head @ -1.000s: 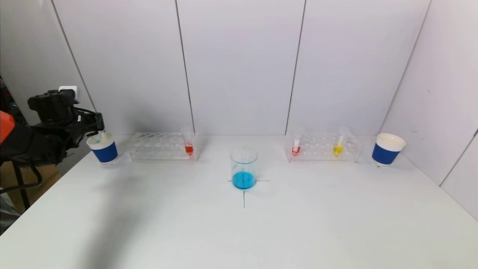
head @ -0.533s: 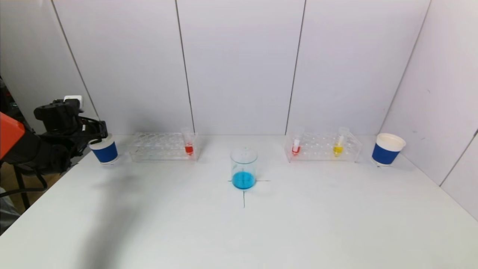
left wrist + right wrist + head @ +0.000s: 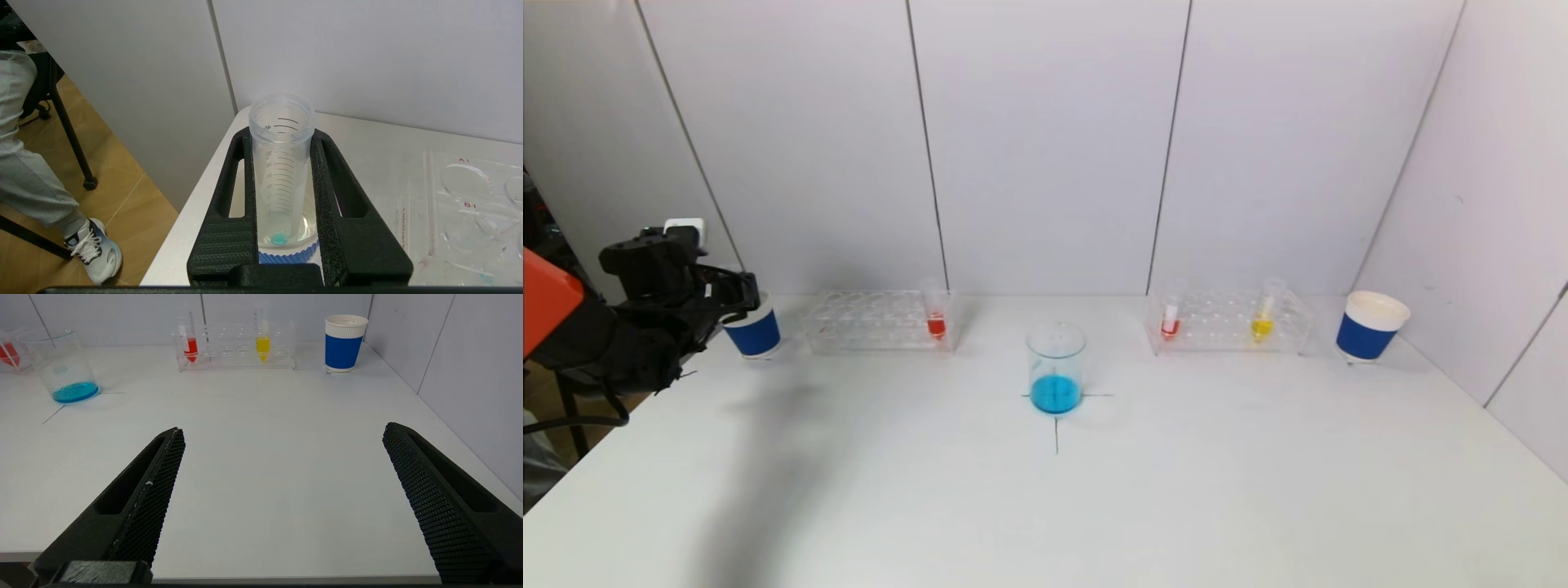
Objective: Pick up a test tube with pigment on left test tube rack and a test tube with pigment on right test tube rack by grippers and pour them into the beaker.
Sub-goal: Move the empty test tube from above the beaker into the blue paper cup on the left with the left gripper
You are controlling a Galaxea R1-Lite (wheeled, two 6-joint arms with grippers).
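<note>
A: Where's the left gripper [image 3: 282, 212]?

B: Over the left paper cup [image 3: 754, 333], its fingers [image 3: 339, 212] clamped on an upright, nearly empty test tube [image 3: 281, 163]; a blue trace sits at its tip.

A: And the next tube?

B: The yellow tube [image 3: 263, 346] stands upright in the right test tube rack [image 3: 237, 347], well ahead of the right gripper [image 3: 282, 490], fingers wide. The beaker [image 3: 1056, 367] holds blue liquid.

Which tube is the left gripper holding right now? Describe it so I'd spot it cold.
Find the blue-banded paper cup at the table's far left, beside the left test tube rack. The left gripper is shut on a clear graduated tube, upright over that cup. Unlike the racked tubes, it holds only a blue trace.
</note>
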